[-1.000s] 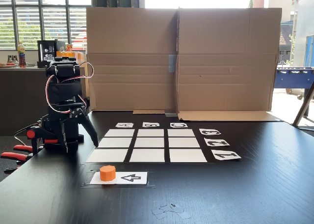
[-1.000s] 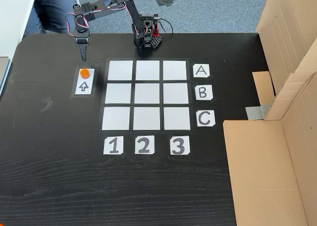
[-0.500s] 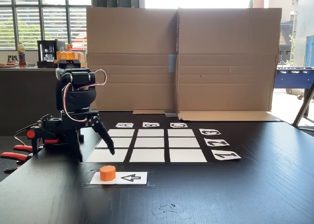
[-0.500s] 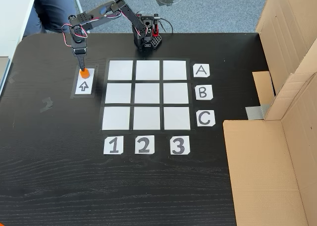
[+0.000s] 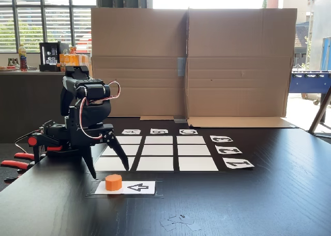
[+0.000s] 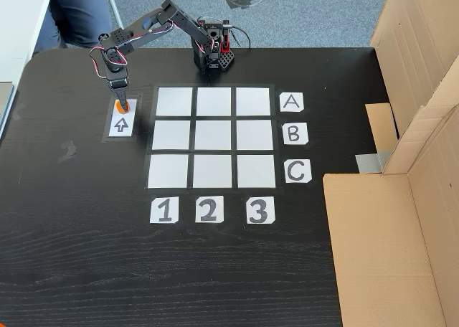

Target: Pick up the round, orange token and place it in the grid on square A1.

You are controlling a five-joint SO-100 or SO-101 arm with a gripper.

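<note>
Jaws over the token, grasp about to begin

In the low fixed view the jaws hang spread wide, fingertips straddling just above the token, which sits untouched on the arrow card on the tabletop. From above, the jaws cover most of the token. Judging by this, the reach is done; next comes a short drop, a clench, then a carry right to square A1 of the grid.
</note>
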